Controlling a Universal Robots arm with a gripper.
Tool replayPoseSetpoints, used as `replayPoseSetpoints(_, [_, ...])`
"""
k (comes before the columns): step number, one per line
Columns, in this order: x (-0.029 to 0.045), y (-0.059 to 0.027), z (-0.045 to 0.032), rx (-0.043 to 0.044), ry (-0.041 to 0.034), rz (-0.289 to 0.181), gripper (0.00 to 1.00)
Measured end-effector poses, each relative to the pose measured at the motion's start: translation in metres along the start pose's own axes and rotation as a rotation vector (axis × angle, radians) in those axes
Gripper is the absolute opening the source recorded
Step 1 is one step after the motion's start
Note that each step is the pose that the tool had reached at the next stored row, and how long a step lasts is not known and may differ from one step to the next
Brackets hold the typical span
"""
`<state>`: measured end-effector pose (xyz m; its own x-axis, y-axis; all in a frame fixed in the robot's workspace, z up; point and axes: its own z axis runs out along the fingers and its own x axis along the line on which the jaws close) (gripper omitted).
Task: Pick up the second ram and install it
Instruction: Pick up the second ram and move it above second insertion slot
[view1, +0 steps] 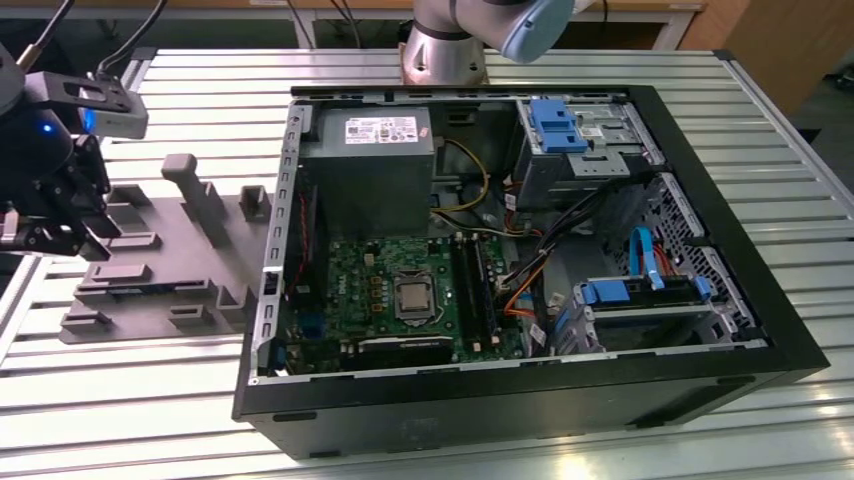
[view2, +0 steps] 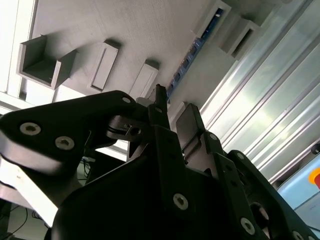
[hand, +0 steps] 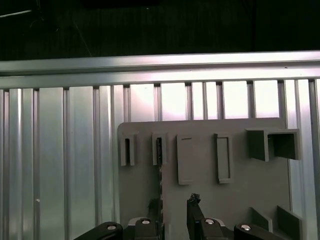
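Note:
The second ram (hand: 160, 172) is a thin dark stick standing on edge in a slot of the grey fixture (hand: 240, 170). In the second wrist view the ram (view2: 192, 50) shows its bluish chips and runs toward my fingertips. My gripper (hand: 173, 204) is open and hangs just above the fixture. One of its fingers (hand: 155, 206) sits right beside the stick's near end and the other stands apart from it. In the exterior view the gripper (view1: 60, 238) is at the far left, over the fixture (view1: 174, 270).
An open computer case (view1: 534, 400) fills the exterior view's middle and right. Inside it lie the motherboard (view1: 400, 290), its long black memory slots (view1: 477, 290), cables and blue drive brackets (view1: 554, 125). The fixture carries raised blocks (view1: 200, 205). Everything rests on a ribbed metal table (view1: 134, 400).

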<state>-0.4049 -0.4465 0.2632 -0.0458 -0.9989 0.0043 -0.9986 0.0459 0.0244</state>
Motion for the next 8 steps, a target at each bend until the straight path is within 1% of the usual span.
replayPoseSetpoints(8, [0.0002,-0.0001,0.0041,0.0,0.0,0.0,0.36])
